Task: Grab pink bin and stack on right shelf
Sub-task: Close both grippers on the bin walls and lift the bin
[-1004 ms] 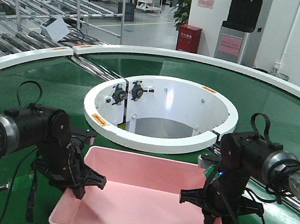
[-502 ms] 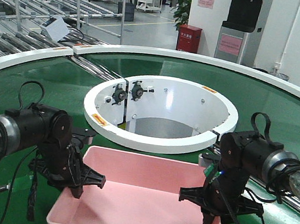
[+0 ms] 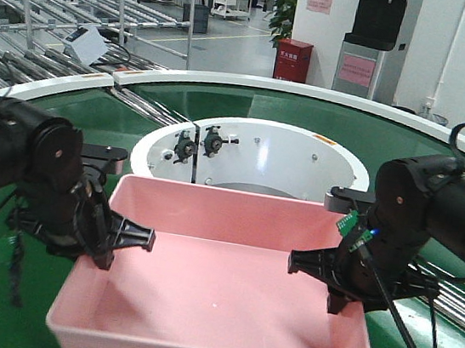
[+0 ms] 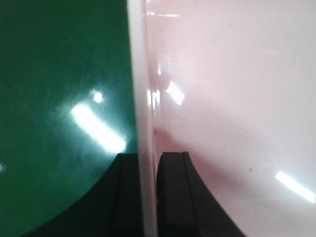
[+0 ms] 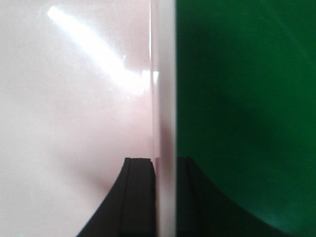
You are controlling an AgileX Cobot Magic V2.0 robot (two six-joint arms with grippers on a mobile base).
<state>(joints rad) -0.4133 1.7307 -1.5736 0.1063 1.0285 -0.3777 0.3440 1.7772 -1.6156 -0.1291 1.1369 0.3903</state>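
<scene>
1. Position of the task's thing: the wide, shallow, rectangular pale-pink plastic bin [image 3: 215, 309] filled the lower centre of the front view. It hung between the two arms, and its far rim crossed in front of the round white ring wall [image 3: 286, 160].
2. Half a second earlier the bin sat lower and looked smaller in the frame, with its far rim clear below that white wall. It had since come up and toward the camera, so it looked lifted off the curved green conveyor belt [image 3: 250, 108].
3. The black left gripper [image 3: 106, 252] was clamped on the bin's left wall at centre left. In the left wrist view its fingers [image 4: 173, 197] stood one on either side of the thin pink wall, pressed close against it with the belt on the outer side.
4. The black right gripper [image 3: 335, 295] was pinched on the right wall at centre right. The right wrist view showed its fingers [image 5: 138, 197] closed tight on that wall, one inside and one outside.
5. Both arms had risen with the bin.
6. The grab seemed done and the carry begun. The right shelf showed in no view, so the swing toward it and the stacking were judged still to come. Uneven arm travel could twist the thin walls out of the pinch.
</scene>
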